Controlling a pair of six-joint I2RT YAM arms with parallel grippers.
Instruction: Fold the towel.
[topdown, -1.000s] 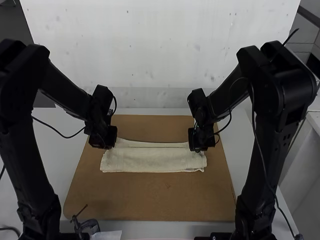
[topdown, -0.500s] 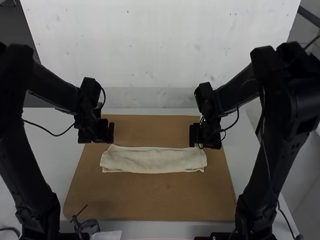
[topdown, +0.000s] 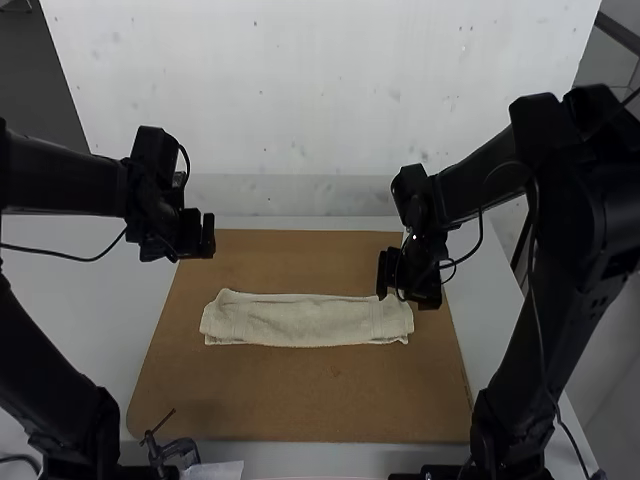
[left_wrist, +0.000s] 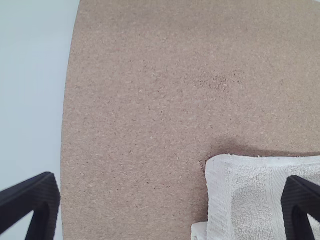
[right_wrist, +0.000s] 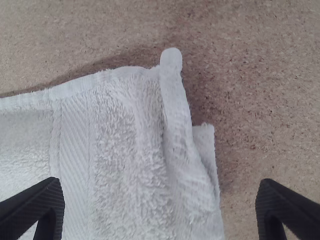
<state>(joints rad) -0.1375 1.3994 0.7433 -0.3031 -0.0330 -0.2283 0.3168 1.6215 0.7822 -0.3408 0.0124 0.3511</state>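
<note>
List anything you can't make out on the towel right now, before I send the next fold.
- Layer count of the towel: high view, the top layer covers those beneath.
- Far right corner: high view, behind the right gripper.
- Rest of the towel beyond its left end: left wrist view, cut off by the picture's edge.
- Patch of towel under one finger: right wrist view, the finger blocks it.

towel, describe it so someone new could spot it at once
On the white table is a brown board. Across the board's middle lies the towel, folded into a long, narrow strip. Its pale, fuzzy cloth sets it apart from the board and the black left gripper and right gripper.
</note>
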